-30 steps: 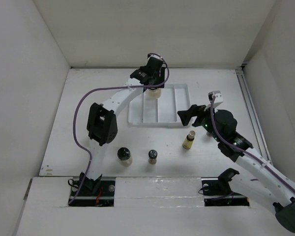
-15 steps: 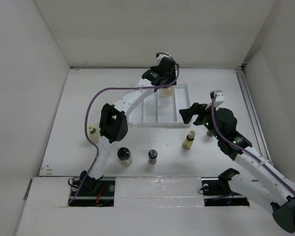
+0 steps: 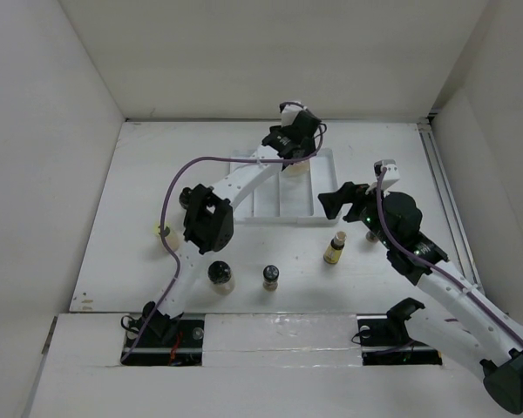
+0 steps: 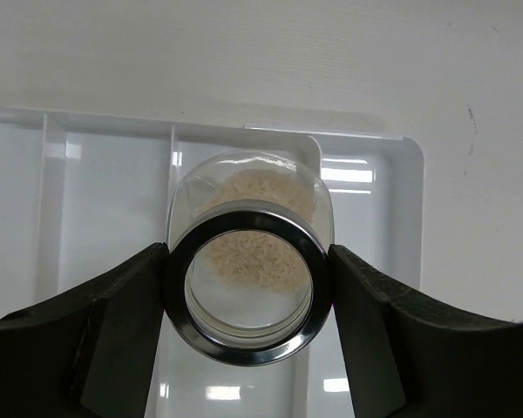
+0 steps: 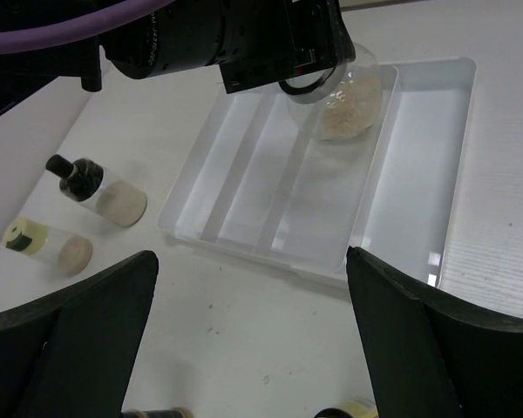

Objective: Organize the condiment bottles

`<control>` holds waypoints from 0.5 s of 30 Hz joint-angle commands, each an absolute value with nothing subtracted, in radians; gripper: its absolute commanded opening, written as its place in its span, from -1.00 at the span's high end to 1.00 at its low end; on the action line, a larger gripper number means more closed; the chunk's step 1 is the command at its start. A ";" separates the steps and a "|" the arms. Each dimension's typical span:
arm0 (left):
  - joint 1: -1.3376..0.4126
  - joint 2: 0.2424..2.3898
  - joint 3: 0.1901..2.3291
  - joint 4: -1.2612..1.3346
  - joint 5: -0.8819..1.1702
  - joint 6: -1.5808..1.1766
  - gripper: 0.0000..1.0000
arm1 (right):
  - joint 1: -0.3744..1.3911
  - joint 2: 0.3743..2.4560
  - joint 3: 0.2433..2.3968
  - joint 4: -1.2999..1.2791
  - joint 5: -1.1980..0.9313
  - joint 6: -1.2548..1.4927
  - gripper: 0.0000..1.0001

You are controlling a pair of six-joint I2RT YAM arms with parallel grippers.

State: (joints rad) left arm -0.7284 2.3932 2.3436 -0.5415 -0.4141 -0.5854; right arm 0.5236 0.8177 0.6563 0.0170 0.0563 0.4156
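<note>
My left gripper (image 3: pixel 295 146) is shut on the wide clear glass jar with beige contents (image 4: pixel 260 187), its fingers (image 4: pixel 113 331) on the jar's dark rim. It holds the jar over the far end of the white divided tray (image 4: pixel 401 209), by the right-hand compartments. The jar also shows in the right wrist view (image 5: pixel 350 106). My right gripper (image 3: pixel 336 202) is open and empty at the tray's near right corner. The slim yellow-amber bottle (image 3: pixel 334 249) stands just in front of it. Two dark bottles (image 3: pixel 220 274) (image 3: pixel 270 277) stand near the front.
Left of the tray lie a black-capped jar (image 5: pixel 100 187) and a yellow-capped jar (image 5: pixel 44 244); my left arm's elbow (image 3: pixel 207 218) partly hides them from above. White walls close off the left, back and right sides.
My left gripper has carried the glass jar rightward along the tray's far end. Its elbow swung right, uncovering the two jars at the left. The right arm has barely moved.
</note>
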 commanded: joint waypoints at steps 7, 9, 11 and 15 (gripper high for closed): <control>-0.723 2.310 2.309 -0.482 -0.483 -0.555 -0.08 | 0.517 0.804 0.661 0.080 0.046 0.420 -0.89; -0.723 2.319 2.309 -0.491 -0.483 -0.555 -0.08 | 0.517 0.804 0.661 0.080 0.046 0.420 -0.89; -0.723 2.342 2.309 -0.491 -0.472 -0.555 -0.08 | 0.517 0.804 0.661 0.080 0.046 0.420 -0.89; -0.710 2.353 2.321 -0.479 -0.463 -0.555 -0.21 | 0.517 0.813 0.661 0.080 0.046 0.420 -0.89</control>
